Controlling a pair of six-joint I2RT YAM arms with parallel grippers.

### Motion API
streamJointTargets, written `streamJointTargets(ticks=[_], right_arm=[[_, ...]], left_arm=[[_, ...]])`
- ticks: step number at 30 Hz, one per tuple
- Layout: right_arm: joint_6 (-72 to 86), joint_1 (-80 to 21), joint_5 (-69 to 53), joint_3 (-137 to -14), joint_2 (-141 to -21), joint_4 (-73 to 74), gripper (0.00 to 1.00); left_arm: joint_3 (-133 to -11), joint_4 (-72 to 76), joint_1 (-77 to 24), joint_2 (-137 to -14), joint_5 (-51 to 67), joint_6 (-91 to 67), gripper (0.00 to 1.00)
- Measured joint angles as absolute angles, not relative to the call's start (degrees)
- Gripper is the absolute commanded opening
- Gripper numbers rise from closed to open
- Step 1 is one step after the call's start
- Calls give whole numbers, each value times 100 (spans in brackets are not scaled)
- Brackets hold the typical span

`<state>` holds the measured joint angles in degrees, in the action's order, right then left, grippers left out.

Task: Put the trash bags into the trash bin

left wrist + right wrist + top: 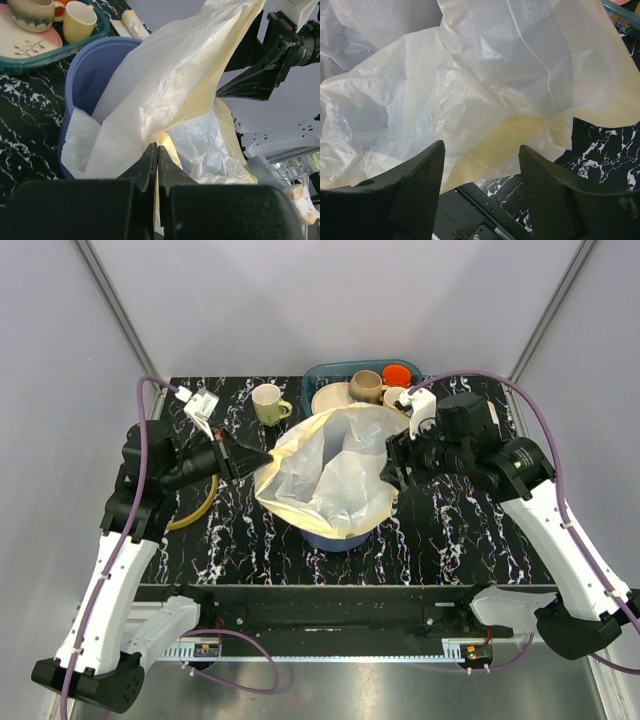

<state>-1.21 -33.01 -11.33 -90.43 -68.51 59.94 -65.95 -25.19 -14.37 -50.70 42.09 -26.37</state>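
Billowing crinkly translucent cream sack (330,470) over tapered round blue bin (335,538)

White arms (100,590) with black joints, purple cables (140,400) and black fingers (415,190)

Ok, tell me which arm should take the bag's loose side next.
Right, probably. The right gripper is open at the right side of the bag, holding nothing. The left gripper is shut on the bag's opposite edge, holding it up over the bin, so it's busy.
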Motion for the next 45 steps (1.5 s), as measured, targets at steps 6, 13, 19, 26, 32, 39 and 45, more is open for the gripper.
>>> streamJointTargets(ticks=[6,13,19,26,32,39,45], right_arm=[[-172,-3301,-1431,-8847,-6521,6064,37],[-561,-3301,-1553,-8370,-5892,6272,9],[-607,-3297,-1450,-8232,-6073,6311,63],[-274,-3297,-1208,-9017,-5822,6324,66],[-21,-3295,-788,-10632,-6726,6342,66],[329,-3301,-596,-11163,-8141,6344,63],[281,-3542,-233,-11072,-8348,6554,63]], left_arm=[[-6595,-2991,-1199,-4821,4180,-2255,0],[-6530,-3420,-1100,-4759,3931,-1868,0],[-6497,-3697,-1087,-4783,3769,-1623,0],[-6396,-3638,-1085,-4646,3938,-1529,0],[-6316,-3559,-1181,-4611,4056,-1614,0],[-6318,-3376,-1444,-4633,4053,-1704,0],[-6322,-3299,-1474,-4687,4051,-1785,0]])
